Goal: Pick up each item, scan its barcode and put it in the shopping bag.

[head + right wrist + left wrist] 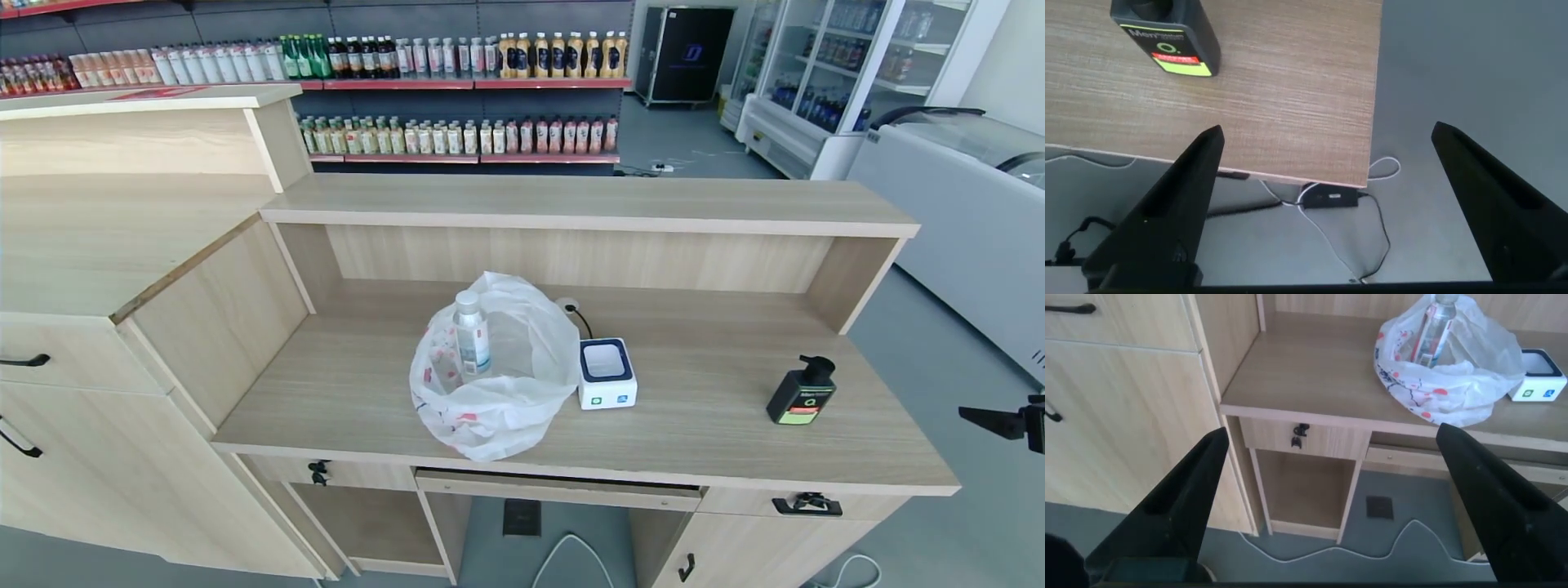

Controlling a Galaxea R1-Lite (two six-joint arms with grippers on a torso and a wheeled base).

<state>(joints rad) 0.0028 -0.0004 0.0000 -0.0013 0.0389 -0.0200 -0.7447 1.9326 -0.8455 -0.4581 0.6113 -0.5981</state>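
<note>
A light wooden surface (694,408) with a raised back ledge (588,204) fronts bottle shelves (457,82), with a black case (684,53), glass-door fridges (824,65) and a chest freezer (963,204) to the right, and an adapter (1327,197) on the grey floor (939,343).

Blk L gripper (1333,431), wedge-shaped fingers (1180,502)

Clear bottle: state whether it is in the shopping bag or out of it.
In. The clear bottle stands upright inside the open shopping bag, the bag's plastic rising around its lower body.
</note>
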